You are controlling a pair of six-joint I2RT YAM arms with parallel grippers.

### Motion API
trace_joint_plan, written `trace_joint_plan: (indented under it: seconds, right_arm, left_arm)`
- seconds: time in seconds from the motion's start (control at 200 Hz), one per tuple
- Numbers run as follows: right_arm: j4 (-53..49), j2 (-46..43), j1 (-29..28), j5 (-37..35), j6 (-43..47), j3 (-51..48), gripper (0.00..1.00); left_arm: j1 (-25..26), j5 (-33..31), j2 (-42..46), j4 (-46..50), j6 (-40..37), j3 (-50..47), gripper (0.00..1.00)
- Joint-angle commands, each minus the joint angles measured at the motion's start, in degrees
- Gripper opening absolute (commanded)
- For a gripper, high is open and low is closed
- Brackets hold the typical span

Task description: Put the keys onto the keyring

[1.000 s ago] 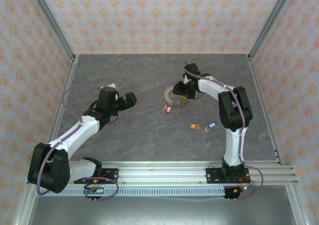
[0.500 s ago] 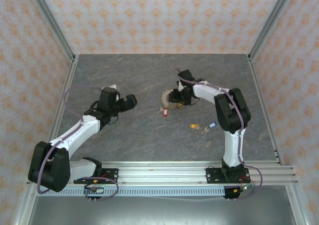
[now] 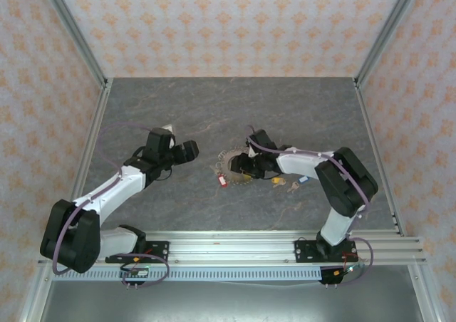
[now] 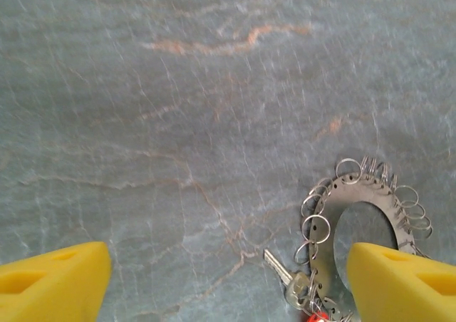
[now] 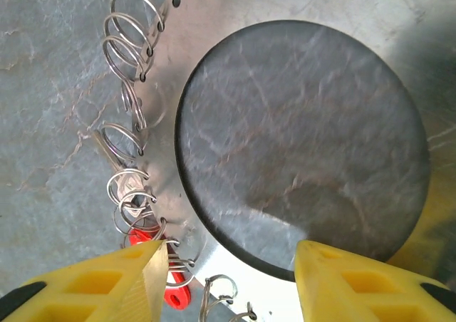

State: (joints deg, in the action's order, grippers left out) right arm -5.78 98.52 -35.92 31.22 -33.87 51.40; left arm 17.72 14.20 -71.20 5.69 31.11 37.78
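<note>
Red key (image 3: 222, 182) hangs on ring (image 3: 226, 159), which right gripper (image 3: 241, 169) pinches. Yellow key (image 3: 276, 180) and blue key (image 3: 303, 179) lie loose toward the surface's (image 3: 178, 108) right edge. Left gripper (image 3: 191, 149) is spread, empty.

No readable text, label, brand, number or sign anywhere. Wide grey metal keyring (image 5: 206, 16) with small wire loops: no marking legible on plate. Red plastic key head (image 3: 222, 181): too small to tell. Small circuit board (image 3: 135, 271) on front rail: print illegible.

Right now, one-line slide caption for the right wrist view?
Right gripper pinching the keyring band, red key beside its fingers.
</note>
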Motion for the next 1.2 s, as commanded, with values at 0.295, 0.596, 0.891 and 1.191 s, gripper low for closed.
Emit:
trace_joint_plan:
  seconds: [0.295, 0.596, 0.891, 1.191]
  right_arm:
    - [-1.4, -11.1, 12.0, -9.0, -1.5, -7.4, 0.47]
    - [1.7, -5.8, 13.8, -0.8, 0.8, -7.5, 0.41]
    - [3.6, -2.5, 13.7, 3.9, 1.9, -6.1, 0.38]
    - [4.3, 0.0, 13.7, 6.5, 3.5, -5.8, 0.35]
  left_arm:
    - [9.0, 1.2, -9.4, -1.5, 1.3, 4.2, 0.73]
    - [12.1, 2.9, -18.5, 1.1, -0.2, 11.9, 0.64]
    - [14.6, 3.0, -24.3, 3.3, -1.4, 15.8, 0.56]
    - [15.1, 4.6, -29.4, 4.2, -2.1, 18.5, 0.4]
